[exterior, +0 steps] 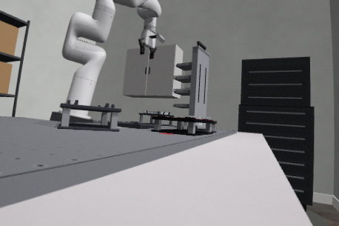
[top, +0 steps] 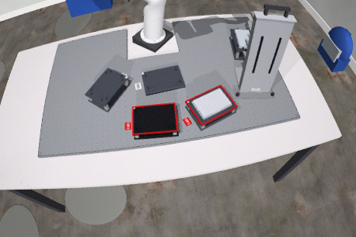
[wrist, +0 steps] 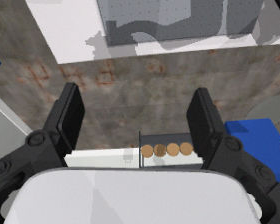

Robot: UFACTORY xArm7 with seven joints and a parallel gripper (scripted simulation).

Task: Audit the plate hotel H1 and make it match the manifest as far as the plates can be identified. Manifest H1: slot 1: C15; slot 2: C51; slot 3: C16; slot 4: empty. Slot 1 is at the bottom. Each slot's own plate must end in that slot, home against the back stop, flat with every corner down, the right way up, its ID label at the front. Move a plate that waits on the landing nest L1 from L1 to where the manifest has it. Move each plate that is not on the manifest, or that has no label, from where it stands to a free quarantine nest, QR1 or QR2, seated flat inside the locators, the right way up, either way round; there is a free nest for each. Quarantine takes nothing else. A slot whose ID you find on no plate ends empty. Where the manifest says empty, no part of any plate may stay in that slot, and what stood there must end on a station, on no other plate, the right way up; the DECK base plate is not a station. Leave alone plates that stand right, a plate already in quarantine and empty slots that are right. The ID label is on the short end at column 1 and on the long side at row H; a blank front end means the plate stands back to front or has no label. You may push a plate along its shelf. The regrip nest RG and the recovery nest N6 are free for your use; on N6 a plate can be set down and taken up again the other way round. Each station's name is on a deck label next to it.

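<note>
The plate hotel (top: 266, 53) is a tall grey tower at the right of the deck. Its shelves jut from its far side, and a pale plate (top: 241, 39) lies on a separate nest on the deck behind it. From the exterior view the shelves (exterior: 183, 84) are edge-on and their plates cannot be told. A white plate (top: 211, 103) sits in the right red-framed quarantine nest. The left red-framed nest (top: 155, 119) is black inside. My gripper (exterior: 147, 50) is open and empty, high above the deck near the arm's base. The wrist view (wrist: 136, 120) shows floor, the table edge and a dark rack of round tan things between the fingers.
A tilted dark nest (top: 107, 87) stands at the deck's left. A flat dark nest (top: 163, 79) lies in the middle. The arm's base (top: 153, 37) is at the back. Small deck labels (top: 137, 85) lie beside the nests, too small to read.
</note>
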